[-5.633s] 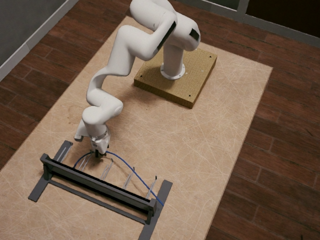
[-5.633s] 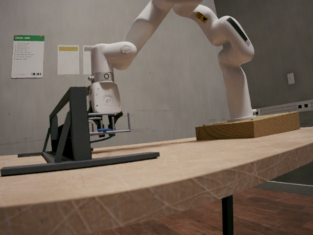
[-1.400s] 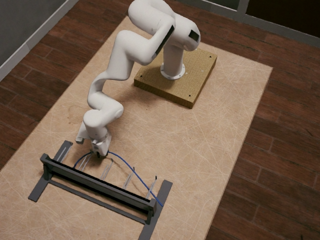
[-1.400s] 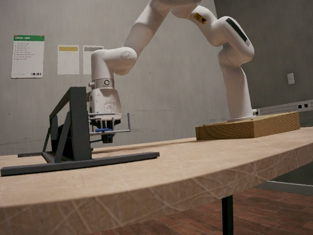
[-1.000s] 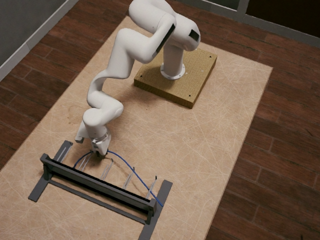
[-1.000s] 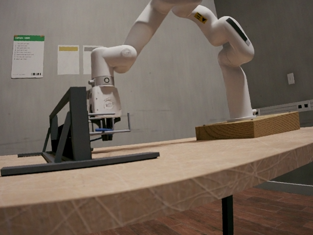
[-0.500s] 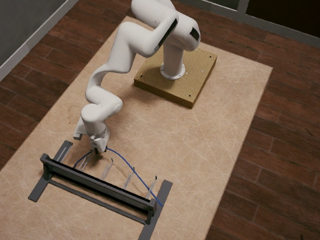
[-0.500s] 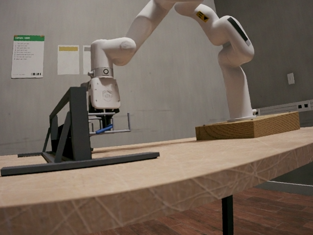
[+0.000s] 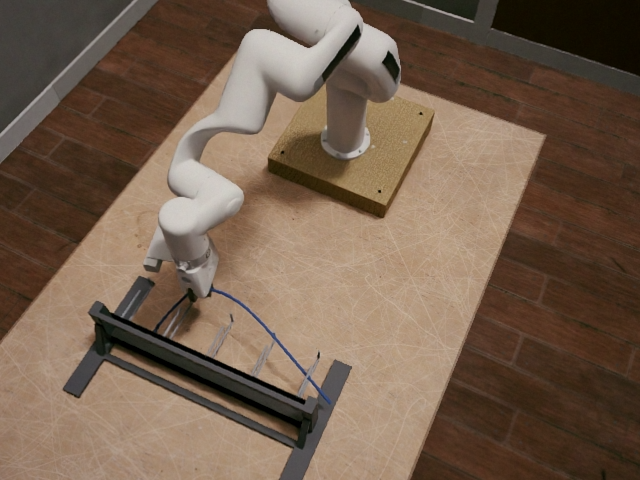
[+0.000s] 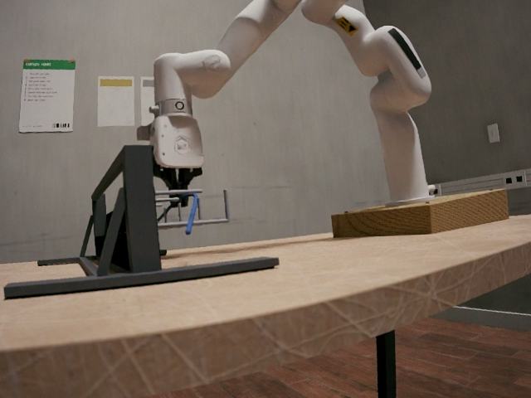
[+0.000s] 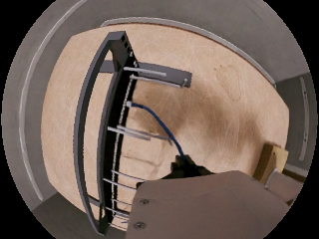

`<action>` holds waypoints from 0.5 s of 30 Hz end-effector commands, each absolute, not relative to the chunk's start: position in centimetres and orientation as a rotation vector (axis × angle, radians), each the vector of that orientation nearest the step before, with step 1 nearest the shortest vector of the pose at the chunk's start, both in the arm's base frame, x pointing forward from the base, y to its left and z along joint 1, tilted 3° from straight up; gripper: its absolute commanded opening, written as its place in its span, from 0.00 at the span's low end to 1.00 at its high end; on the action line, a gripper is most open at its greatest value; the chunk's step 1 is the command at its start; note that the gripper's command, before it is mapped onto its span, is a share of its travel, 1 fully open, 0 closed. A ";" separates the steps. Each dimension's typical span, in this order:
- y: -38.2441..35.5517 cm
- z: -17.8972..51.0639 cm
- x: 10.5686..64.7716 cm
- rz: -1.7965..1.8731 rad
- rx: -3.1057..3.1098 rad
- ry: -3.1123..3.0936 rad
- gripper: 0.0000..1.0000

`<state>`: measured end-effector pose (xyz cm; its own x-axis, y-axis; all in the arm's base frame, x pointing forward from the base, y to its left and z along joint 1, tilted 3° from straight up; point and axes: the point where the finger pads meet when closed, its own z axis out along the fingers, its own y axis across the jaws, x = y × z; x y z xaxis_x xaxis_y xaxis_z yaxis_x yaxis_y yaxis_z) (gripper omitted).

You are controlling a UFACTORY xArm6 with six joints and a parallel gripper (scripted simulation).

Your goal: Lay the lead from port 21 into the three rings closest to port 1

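The black gripper fingers (image 9: 200,294) (image 10: 177,197) are clamping on the slim blue network cable (image 9: 249,308) (image 10: 192,211) (image 11: 166,130), which is arching beside the dark grey rack (image 9: 206,367) (image 10: 141,214) (image 11: 80,124); carrying it should be going slowly (slack kept generous), protecting the plug.

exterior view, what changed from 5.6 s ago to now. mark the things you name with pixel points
The gripper (image 9: 199,295) (image 10: 181,201) (image 11: 180,163) has moved up. Its fingers, apart then, have closed on the lead (image 9: 251,312) (image 10: 192,214) (image 11: 170,135), lifting the held stretch with them; the lead now slopes down from the fingertips. The rack (image 9: 206,363) (image 10: 141,214) (image 11: 79,124) stayed put, upright.
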<state>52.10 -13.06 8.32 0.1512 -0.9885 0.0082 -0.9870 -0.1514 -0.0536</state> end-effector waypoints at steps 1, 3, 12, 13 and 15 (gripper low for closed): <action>-13.1 9.3 52.2 -0.072 -2.354 2.021 0.00; -13.1 9.6 52.2 -0.072 -2.354 2.021 0.00; -13.1 10.2 52.2 -0.072 -2.354 2.021 0.00; -13.1 10.2 52.2 -0.072 -2.354 2.021 0.00; -13.1 10.3 52.2 -0.072 -2.354 2.021 0.00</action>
